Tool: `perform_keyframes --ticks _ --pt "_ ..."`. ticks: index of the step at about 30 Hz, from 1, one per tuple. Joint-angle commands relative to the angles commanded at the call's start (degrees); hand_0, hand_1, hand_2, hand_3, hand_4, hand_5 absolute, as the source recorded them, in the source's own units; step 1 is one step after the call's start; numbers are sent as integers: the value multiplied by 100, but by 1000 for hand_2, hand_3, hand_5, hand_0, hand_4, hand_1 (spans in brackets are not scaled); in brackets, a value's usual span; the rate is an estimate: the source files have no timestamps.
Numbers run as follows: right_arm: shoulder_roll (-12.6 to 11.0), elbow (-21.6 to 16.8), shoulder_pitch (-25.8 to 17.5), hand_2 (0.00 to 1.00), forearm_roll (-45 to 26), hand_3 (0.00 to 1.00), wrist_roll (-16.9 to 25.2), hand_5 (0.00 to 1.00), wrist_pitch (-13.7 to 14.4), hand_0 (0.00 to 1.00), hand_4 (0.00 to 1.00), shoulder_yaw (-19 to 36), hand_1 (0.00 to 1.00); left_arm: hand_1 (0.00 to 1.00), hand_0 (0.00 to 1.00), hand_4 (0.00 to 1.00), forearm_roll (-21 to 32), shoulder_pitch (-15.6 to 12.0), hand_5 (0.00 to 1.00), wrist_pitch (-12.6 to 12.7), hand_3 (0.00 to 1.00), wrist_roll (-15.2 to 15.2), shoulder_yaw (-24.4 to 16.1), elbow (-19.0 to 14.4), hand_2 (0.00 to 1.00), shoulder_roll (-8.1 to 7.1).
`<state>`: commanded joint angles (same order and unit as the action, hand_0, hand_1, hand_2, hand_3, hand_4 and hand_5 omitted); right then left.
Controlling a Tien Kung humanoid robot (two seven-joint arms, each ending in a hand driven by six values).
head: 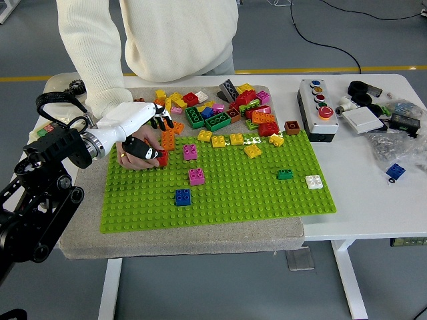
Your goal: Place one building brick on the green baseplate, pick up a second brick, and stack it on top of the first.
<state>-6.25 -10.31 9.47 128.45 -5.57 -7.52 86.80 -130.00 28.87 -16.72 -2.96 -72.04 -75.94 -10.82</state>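
A: Where's the green baseplate (227, 193)?

B: Flat on a grey mat (187, 233) on the white table (360, 193), a bright lime sheet of studs. Single bricks stand on it well apart: a blue brick (182, 197) near the front, a magenta brick (196, 176) just behind it, a purple-pink brick (190, 152) further back, a small green brick (285, 174) and a white brick (313, 181) to the right, and yellow bricks (236, 139) along the far edge.

A: And the rest of the bricks?

B: A loose pile (213, 107) of red, orange, yellow, green and pink ones lies on the mat behind the plate.

A: What is the robot doing?

B: The left hand (137, 130), white shell with dark fingertips, hangs over the plate's far left corner, beside a red brick (162, 158). Whether its fingers grip anything, I cannot tell.

A: Anyone else?

B: A person in a white sweater stands at the far side. The person's hand (139, 159) lies under the robot's, touching the plate by that red brick.

A: Right arm?

B: Out of sight.
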Motion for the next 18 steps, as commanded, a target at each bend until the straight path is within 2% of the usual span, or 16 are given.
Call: perform_keyframes --ticks 7,12,14,15,16,18 --pt "-4 0 -6 715 23 608 2 404 3 741 830 35 645 545 623 892 0 9 2 -104 574 13 -47 -60 508 -34" --pt "-2 0 6 715 25 608 16 404 -7 742 830 41 645 565 625 890 0 58 2 -285 581 1 -24 -35 505 -64" --pt "-7 0 7 715 16 608 13 404 -3 742 830 38 645 565 625 890 0 92 2 -447 581 -10 -16 5 505 -71" --pt "-9 0 7 715 13 608 13 403 -2 742 830 38 645 579 669 911 0 102 2 -495 618 -12 -13 18 514 -72" --pt "-11 0 8 715 11 608 12 403 0 742 830 38 645 579 669 911 0 122 2 -548 618 -14 -1 39 514 -71" --pt "-16 0 10 715 6 608 10 403 2 742 830 36 645 579 669 911 0 200 2 -787 618 -17 50 125 514 -51"
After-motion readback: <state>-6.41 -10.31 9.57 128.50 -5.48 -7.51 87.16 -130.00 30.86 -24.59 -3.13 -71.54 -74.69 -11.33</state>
